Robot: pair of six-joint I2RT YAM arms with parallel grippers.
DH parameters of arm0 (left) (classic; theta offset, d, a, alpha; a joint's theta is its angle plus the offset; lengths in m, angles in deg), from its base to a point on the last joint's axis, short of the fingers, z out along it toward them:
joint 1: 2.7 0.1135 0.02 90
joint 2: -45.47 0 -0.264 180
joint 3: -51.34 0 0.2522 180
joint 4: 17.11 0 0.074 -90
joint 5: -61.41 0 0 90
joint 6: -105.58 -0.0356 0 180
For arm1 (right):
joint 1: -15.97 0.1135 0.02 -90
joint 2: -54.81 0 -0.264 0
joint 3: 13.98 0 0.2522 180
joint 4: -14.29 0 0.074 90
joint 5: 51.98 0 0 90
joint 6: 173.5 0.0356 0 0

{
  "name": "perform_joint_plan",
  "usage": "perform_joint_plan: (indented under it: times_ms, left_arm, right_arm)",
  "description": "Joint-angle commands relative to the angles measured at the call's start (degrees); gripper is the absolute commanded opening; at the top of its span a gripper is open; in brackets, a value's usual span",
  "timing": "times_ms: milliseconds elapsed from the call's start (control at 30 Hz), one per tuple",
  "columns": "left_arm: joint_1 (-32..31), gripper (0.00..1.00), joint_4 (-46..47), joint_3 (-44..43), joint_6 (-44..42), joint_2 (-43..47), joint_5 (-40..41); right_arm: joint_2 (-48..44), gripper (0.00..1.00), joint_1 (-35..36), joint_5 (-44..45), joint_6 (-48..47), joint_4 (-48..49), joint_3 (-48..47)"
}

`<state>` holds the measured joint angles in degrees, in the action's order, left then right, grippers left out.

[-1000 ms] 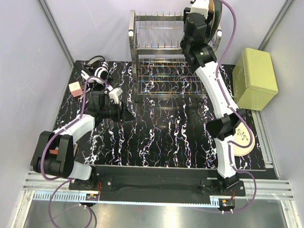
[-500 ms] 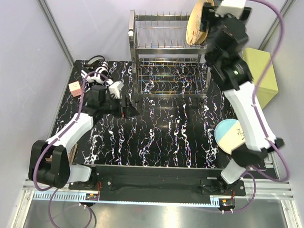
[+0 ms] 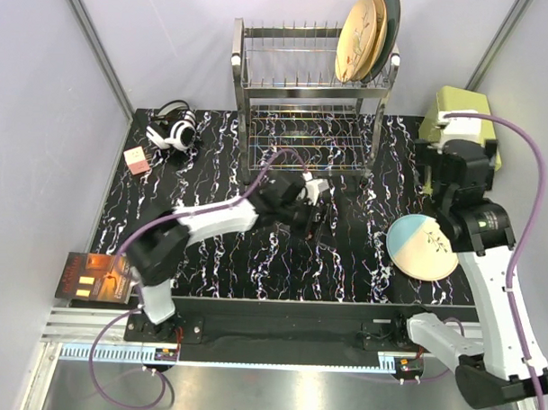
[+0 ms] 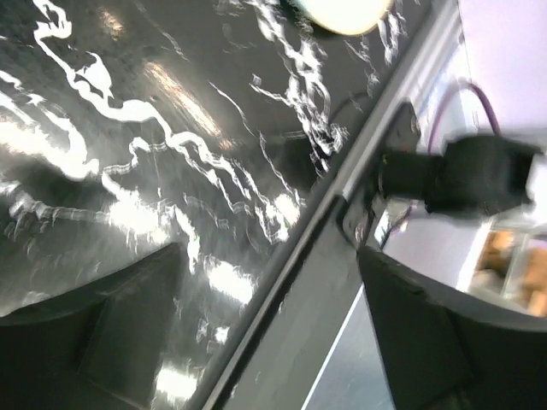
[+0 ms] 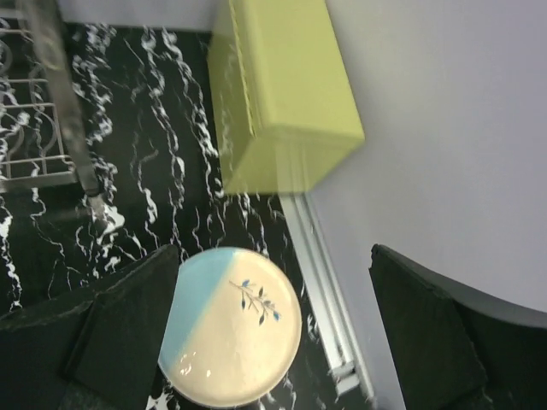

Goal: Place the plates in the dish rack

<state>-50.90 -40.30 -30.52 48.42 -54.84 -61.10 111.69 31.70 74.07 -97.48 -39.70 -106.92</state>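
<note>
The dish rack (image 3: 300, 89) stands at the back middle. Two orange-peach plates (image 3: 359, 39) stand on edge at the right end of its top tier, with the teal plate (image 3: 389, 20) behind them. The cream and pale-blue plate (image 3: 423, 248) lies flat on the table at the right; it also shows in the right wrist view (image 5: 231, 329). My right gripper (image 3: 448, 180) is open and empty above that plate, its jaws wide apart (image 5: 272, 335). My left gripper (image 3: 314, 211) is open and empty over the table's middle (image 4: 273, 342).
An olive-green box (image 3: 461, 126) stands at the right back, close to my right gripper. Headphones (image 3: 173, 129) and a pink cube (image 3: 136, 161) lie at the left back. A dark book (image 3: 96, 278) lies at the left front edge. The rack's leg (image 5: 64, 102) shows in the right wrist view.
My right gripper let go of an orange-peach plate in the rack's top tier and drew back down to the right. My left arm swung from the left side to the middle.
</note>
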Motion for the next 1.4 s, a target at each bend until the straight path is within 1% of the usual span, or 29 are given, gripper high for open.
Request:
perform_joint_plan:
  times_ms: [0, 33, 67, 100, 200, 267, 367, 433, 467, 533, 567, 633, 700, 833, 867, 933, 967, 1000, 1100, 1133, 1167, 1200, 1233, 1267, 1367]
  left_arm:
    - [0.4, 0.73, 18.9, -1.7, 20.5, -10.5, -0.4]
    - [0.1, 0.72, 21.9, -2.0, 23.8, -12.5, -0.4]
    - [-0.2, 0.71, 23.6, -4.0, 28.1, -16.3, -0.4]
    - [-1.4, 0.72, 25.5, -5.4, 28.9, -17.9, -0.2]
    - [-4.3, 0.74, 25.7, -11.7, 28.7, -23.7, 1.0]
    - [-5.1, 0.75, 28.5, -14.8, 31.4, -27.5, 1.7]
    - [-6.7, 0.75, 29.0, -18.5, 32.1, -31.3, 3.7]
    - [-7.4, 0.73, 29.7, -19.1, 32.8, -32.7, 3.9]
    - [-7.7, 0.73, 31.0, -18.9, 34.5, -33.7, 4.3]
    - [-8.0, 0.70, 31.7, -19.1, 36.8, -35.5, 5.2]
    - [-8.3, 0.70, 31.7, -19.4, 37.2, -36.1, 5.4]
    - [-8.7, 0.69, 31.3, -21.4, 38.3, -38.2, 6.1]
    - [-9.3, 0.68, 30.2, -23.1, 38.3, -39.4, 6.6]
    - [-10.1, 0.64, 26.6, -28.9, 38.9, -43.2, 8.4]
    - [-10.2, 0.60, 25.1, -29.7, 39.1, -43.8, 8.6]
    - [-10.2, 0.56, 23.8, -31.7, 39.7, -45.6, 9.4]
    - [-10.1, 0.52, 22.8, -32.3, 39.8, -46.1, 9.7]
    - [-10.1, 0.51, 22.7, -32.5, 40.1, -46.8, 9.9]
    - [-10.0, 0.48, 23.1, -32.2, 41.1, -47.3, 9.8]
    - [-9.9, 0.47, 23.2, -32.0, 41.2, -47.3, 9.9]
    - [-9.8, 0.47, 23.8, -31.8, 41.4, -47.3, 9.8]
    - [-9.7, 0.45, 24.1, -31.5, 41.7, -47.3, 9.9]
    - [-9.5, 0.45, 24.3, -31.0, 41.8, -47.3, 9.8]
    - [-9.4, 0.45, 24.4, -30.6, 41.9, -47.3, 9.9]
    - [-8.7, 0.44, 25.0, -29.3, 41.5, -46.9, 9.9]
  right_arm:
    - [-4.4, 1.00, -8.9, -9.7, 13.3, -10.2, 0.6]
    - [-5.1, 1.00, -10.5, -10.6, 13.6, -10.7, 0.9]
    - [-5.6, 1.00, -10.9, -11.3, 15.5, -11.3, 1.8]
    - [-6.7, 1.00, -11.2, -12.1, 15.9, -11.5, 2.4]
    - [-8.1, 1.00, -11.9, -12.5, 16.5, -12.1, 5.2]
    - [-9.1, 1.00, -12.4, -12.8, 16.7, -12.1, 7.5]
    - [-10.7, 1.00, -13.0, -12.6, 16.1, -12.9, 11.2]
    - [-11.8, 1.00, -13.3, -12.5, 15.4, -13.0, 13.7]
    - [-10.8, 1.00, -13.7, -14.2, 14.3, -14.8, 12.8]
    - [-8.6, 1.00, -13.7, -14.7, 11.4, -15.2, 12.9]
    - [-5.6, 1.00, -13.7, -13.7, 10.9, -15.3, 12.9]
    - [-3.1, 1.00, -14.1, -11.1, 9.9, -14.1, 14.3]
    - [-2.4, 1.00, -14.4, -11.3, 9.1, -11.7, 14.7]
    - [-0.1, 1.00, -15.4, -10.6, 6.4, -10.9, 16.5]
    - [0.7, 1.00, -15.4, -10.7, 5.3, -9.3, 17.1]
    - [1.5, 1.00, -18.6, -10.8, 1.8, -6.0, 19.6]
    - [3.0, 1.00, -19.3, -10.5, 0.7, -5.2, 20.5]
    - [3.9, 1.00, -20.2, -10.2, 0.1, -4.9, 20.9]
    - [8.0, 1.00, -27.0, -13.5, -2.0, -3.0, 22.3]
    - [9.0, 1.00, -29.2, -17.4, -2.6, -1.8, 22.9]
    - [11.4, 1.00, -33.9, -19.2, -3.2, -1.3, 23.0]
    - [12.8, 1.00, -35.9, -21.3, -3.9, -0.8, 23.1]
    - [14.4, 1.00, -37.9, -25.2, -5.8, 0.3, 23.2]
    - [17.9, 1.00, -40.6, -26.5, -6.6, 0.8, 23.1]
    - [24.1, 0.97, -44.4, -33.8, -9.4, 1.4, 21.5]
